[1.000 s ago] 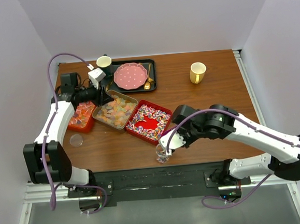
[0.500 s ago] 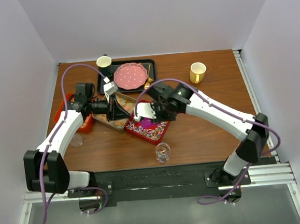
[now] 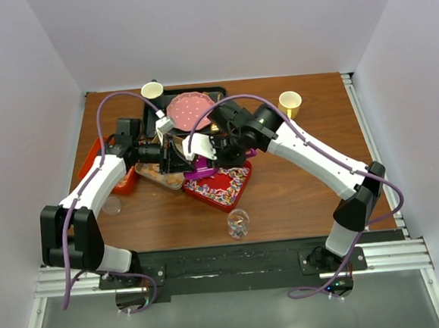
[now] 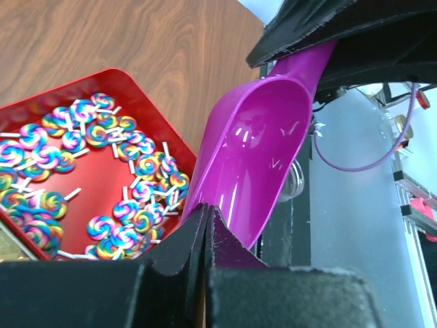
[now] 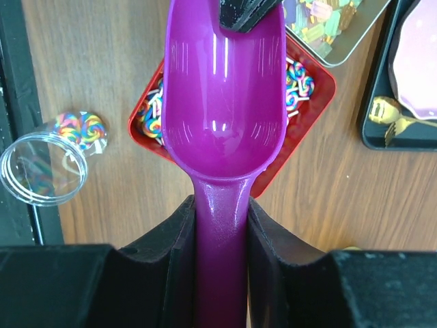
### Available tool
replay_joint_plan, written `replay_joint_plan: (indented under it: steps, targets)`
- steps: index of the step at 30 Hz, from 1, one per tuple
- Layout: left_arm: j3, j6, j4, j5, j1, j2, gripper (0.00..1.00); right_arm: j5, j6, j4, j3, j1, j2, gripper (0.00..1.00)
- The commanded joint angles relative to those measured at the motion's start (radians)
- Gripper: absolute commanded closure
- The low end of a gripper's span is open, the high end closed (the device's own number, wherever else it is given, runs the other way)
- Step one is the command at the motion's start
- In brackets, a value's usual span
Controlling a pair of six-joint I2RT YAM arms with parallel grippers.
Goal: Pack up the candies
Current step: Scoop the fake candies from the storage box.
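Observation:
My right gripper (image 5: 222, 219) is shut on the handle of the empty purple scoop (image 5: 225, 102), held above the red tray (image 5: 311, 102) of swirled candies (image 4: 82, 171). My left gripper (image 4: 207, 215) is shut on the front rim of the scoop's bowl (image 4: 256, 157); its fingertip (image 5: 246, 12) shows at the top of the right wrist view. In the top view both grippers meet at the scoop (image 3: 201, 164), left (image 3: 179, 158) and right (image 3: 217, 150). The glass jar (image 5: 44, 164) near the front edge holds a few swirled candies (image 5: 78, 128). Pastel gummies fill a metal tin (image 5: 328, 27).
A red box (image 3: 122, 179) of orange-red wrapped pieces sits at the left, with a clear lid (image 3: 112, 206) in front. A black tray (image 3: 218, 96) at the back holds the pink dotted plate (image 3: 192, 109) and gold cutlery (image 5: 389, 113). A yellow mug (image 3: 290, 102) and green cup (image 3: 151, 91) stand behind.
My right arm swung from the jar at the front edge back over the red tray and toward the left gripper. My left gripper moved right from the metal tin to the scoop.

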Motion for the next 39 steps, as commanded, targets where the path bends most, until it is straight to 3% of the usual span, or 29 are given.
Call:
replay_joint_plan:
  steps: [1,2,5,8,11,17,23,39]
  targets:
    - [0.056,0.027,-0.001,-0.153,0.009,0.025,0.89,0.010,0.013,0.069,0.001,0.009,-0.069,1.00]
    - [0.058,0.038,-0.012,-0.179,0.015,0.013,0.76,0.043,-0.014,0.070,-0.022,-0.005,-0.071,1.00]
    - [0.007,0.071,-0.017,-0.305,0.041,-0.029,0.55,0.132,-0.062,0.034,-0.065,-0.068,-0.052,1.00]
    - [-0.054,0.099,-0.014,-0.432,0.045,-0.053,0.45,0.222,-0.105,0.012,-0.094,-0.109,-0.026,1.00]
    - [-0.111,0.038,0.021,-0.513,0.048,-0.058,0.42,0.282,-0.157,0.040,-0.119,-0.112,-0.006,1.00]
    - [-0.191,-0.062,0.089,-0.618,0.051,-0.078,0.40,0.442,-0.302,0.053,-0.091,-0.109,0.080,1.00]
    - [-0.214,-0.079,0.101,-0.618,0.051,-0.064,0.44,0.563,-0.431,0.047,-0.100,-0.100,0.118,1.00]
    - [-0.214,-0.091,0.138,-0.518,0.025,0.051,0.52,0.742,-0.464,0.075,-0.149,-0.005,0.196,1.00]
